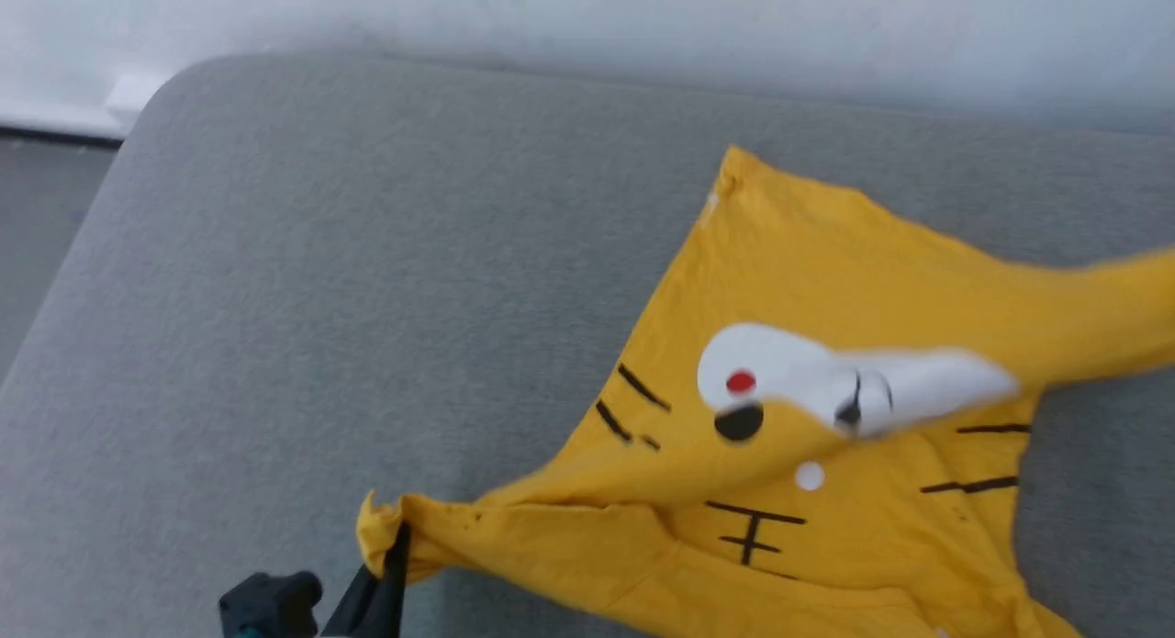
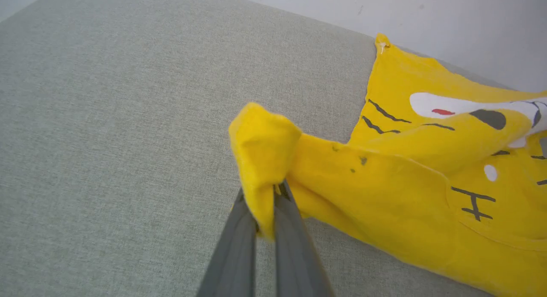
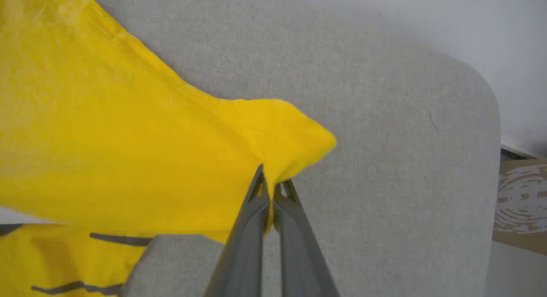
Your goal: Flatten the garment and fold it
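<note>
The shirt is soft, bright yellow cloth. It lies partly spread and rumpled on the right half of the table, with two of its ends pulled out into points. The table top is grey woven fabric with a fine weave and rounded corners.

The print in the head view shows one large white patch, one red dot, one black oval and one small white dot. There are two black whisker strokes on the left, two on the right, and an H-like mark below.

The left hand has its two dark, tapering fingers closed on a bunched yellow corner at the shirt's near left end. In the left wrist view the cloth folds over this hand's tips.

The right hand is closed on another yellow tip, and the cloth rises to it clear of the table.

A plain pale wall stands behind. One brown cardboard box sits beyond the table's edge.
</note>
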{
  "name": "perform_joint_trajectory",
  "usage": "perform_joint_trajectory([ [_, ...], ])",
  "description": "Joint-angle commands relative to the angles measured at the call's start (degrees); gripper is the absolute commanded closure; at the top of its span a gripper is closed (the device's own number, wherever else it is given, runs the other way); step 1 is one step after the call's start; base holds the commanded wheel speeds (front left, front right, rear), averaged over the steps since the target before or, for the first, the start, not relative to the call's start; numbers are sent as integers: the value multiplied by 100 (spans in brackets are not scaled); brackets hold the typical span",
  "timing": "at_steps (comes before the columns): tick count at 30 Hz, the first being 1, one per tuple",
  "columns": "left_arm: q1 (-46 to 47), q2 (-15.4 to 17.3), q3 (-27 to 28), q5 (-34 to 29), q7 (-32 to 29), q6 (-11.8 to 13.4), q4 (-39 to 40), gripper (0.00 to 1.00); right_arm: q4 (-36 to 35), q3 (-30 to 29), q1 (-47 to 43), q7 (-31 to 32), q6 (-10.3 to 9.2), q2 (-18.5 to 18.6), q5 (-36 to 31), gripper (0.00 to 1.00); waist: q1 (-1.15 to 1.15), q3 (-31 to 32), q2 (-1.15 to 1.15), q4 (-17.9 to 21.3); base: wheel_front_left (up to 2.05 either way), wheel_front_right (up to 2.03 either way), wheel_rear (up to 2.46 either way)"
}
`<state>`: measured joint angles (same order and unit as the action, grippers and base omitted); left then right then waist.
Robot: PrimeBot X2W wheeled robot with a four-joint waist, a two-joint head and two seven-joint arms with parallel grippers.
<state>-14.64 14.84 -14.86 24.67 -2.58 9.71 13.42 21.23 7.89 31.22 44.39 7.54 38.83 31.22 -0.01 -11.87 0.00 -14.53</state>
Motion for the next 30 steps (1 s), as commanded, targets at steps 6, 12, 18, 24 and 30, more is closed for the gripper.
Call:
perform_joint_trajectory([
  [6,-321,193,211,-24,-146,212,109,100,-1253,-1088,-2349,477,-5,-217,121,100,1,650,0,1067,0,0,0],
  [12,-477,305,315,-11,-262,313,187,100,-2422,-2179,-4546,956,-5,-1389,-75,100,1,656,0,1450,0,0,0],
  [18,-567,365,425,28,-314,400,226,100,-3115,-2525,-5734,1094,-5,-2690,-123,0,1,581,0,1714,0,0,0],
  [24,-564,401,425,52,-392,417,257,100,-3624,-2713,-5592,387,-5,-2944,-93,0,1,570,0,1833,0,0,0],
  [30,-454,405,382,29,-436,432,373,100,-3418,-2575,-4563,-1184,-5,-2643,-607,0,1,444,0,1768,0,0,0],
])
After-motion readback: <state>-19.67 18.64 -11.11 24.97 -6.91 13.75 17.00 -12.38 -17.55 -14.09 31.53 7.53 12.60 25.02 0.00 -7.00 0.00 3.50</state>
